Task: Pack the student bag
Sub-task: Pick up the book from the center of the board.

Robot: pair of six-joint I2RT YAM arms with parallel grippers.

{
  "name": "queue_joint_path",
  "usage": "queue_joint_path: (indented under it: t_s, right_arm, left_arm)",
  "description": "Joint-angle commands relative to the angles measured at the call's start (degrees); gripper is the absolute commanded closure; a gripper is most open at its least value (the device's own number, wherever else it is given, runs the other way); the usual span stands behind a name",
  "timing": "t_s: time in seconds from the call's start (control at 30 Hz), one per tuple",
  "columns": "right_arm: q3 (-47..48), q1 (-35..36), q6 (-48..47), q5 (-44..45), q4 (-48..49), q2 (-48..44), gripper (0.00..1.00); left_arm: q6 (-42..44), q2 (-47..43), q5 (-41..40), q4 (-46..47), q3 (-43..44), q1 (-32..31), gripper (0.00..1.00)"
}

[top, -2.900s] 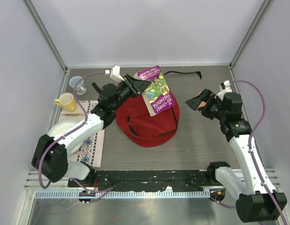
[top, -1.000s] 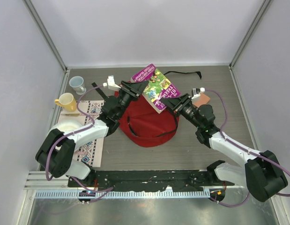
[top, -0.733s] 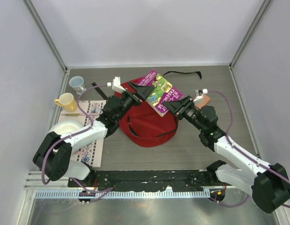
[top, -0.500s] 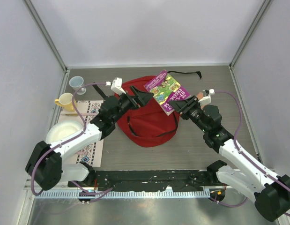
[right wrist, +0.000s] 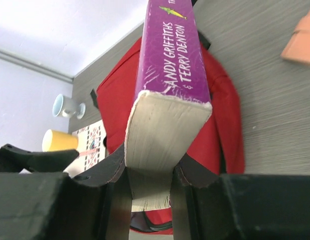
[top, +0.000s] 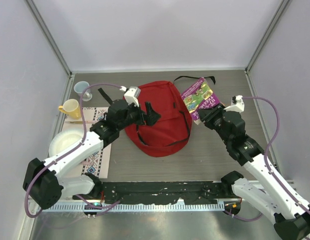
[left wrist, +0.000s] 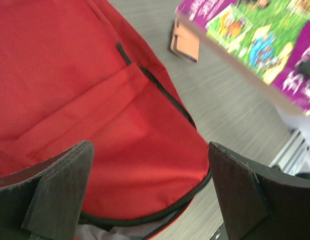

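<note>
The student bag (top: 160, 122), a large red fabric backpack with black trim, lies flat in the middle of the table. My left gripper (top: 147, 114) hovers over its left part, jaws wide open and empty; in the left wrist view the bag (left wrist: 94, 100) fills the space between my fingers (left wrist: 59, 190). My right gripper (top: 209, 113) is shut on a thick purple book (top: 199, 96), held in the air just right of the bag. The right wrist view shows the book (right wrist: 170, 85) clamped at its page edge, spine up, with the bag (right wrist: 227, 125) behind it.
A yellow mug (top: 69, 108) and a pale blue cup (top: 82, 89) stand at the far left, next to a patterned mat (top: 97, 150) and a white bowl (top: 64, 143). A small orange object (left wrist: 185, 42) lies right of the bag. A black strap (top: 195, 78) trails behind.
My left gripper let go of the book, opened wide and drew back over the bag. My right gripper carried the book rightward, off the bag.
</note>
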Motion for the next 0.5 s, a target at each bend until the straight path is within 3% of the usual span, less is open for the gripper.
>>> queue_joint_path:
  t_s: [0.0,0.13,0.27,0.47]
  right_arm:
    - [7.38,-0.31,-6.36,10.22,-1.44,-3.45,0.99]
    - [8.09,-0.30,-6.89,13.04,-4.60,-5.30,0.99]
    - [8.36,-0.31,-7.07,14.18,-5.93,-6.09,0.99]
    - [8.10,-0.39,-6.19,14.19,-6.90,-6.53,0.99]
  left_arm:
    - [5.99,1.51,7.94,-5.56,3.37,-0.76,0.00]
    - [11.59,6.33,8.57,-9.85,6.35,-4.79,0.00]
    - [17.05,13.36,6.02,-17.15,13.38,-12.87,0.01]
    - [16.90,19.17,8.82,-16.19,16.37,-16.66,0.03]
